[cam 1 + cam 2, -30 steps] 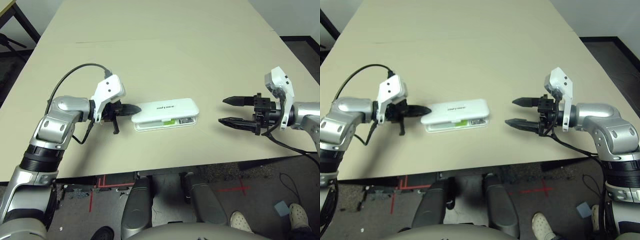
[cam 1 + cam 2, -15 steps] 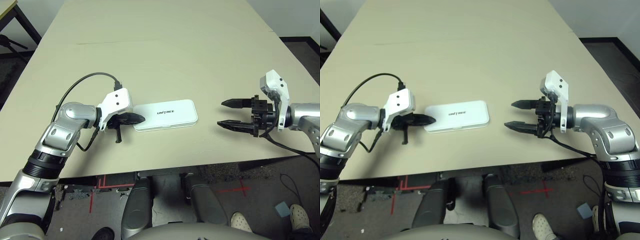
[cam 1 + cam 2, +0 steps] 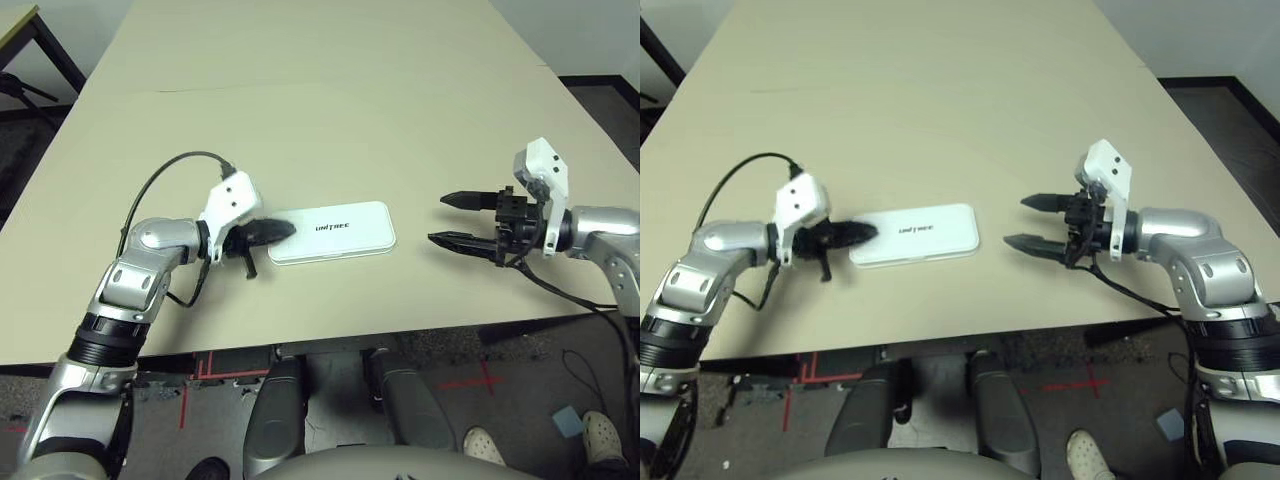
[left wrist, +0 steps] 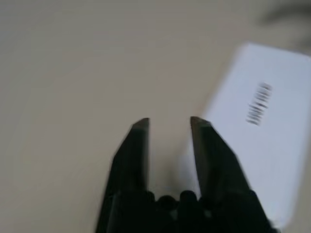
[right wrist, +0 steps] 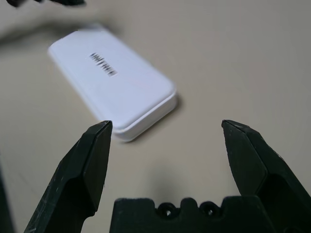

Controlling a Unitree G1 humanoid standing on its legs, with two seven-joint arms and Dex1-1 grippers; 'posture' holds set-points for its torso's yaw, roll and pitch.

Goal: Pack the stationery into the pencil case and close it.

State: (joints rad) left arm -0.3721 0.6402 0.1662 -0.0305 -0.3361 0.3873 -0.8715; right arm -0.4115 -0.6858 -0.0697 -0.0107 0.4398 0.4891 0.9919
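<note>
Packing looks finished, as far as can be judged: the pencil case [image 3: 332,232] lies flat on the worktop [image 3: 330,90] with its lid down, no stationery loose around it. The case is a white, round-cornered box with dark lettering on top, near the worktop's front edge, left of centre. The left gripper [image 3: 272,231] sits at its left end, fingers slightly parted on nothing. The right gripper [image 3: 452,219] hangs well to the right, fingers wide apart, empty.

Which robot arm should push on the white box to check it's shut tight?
Probably the left. The left gripper is right at the end of the pencil case, whose lid lies flat. The right gripper hangs open, well off to the other side.
</note>
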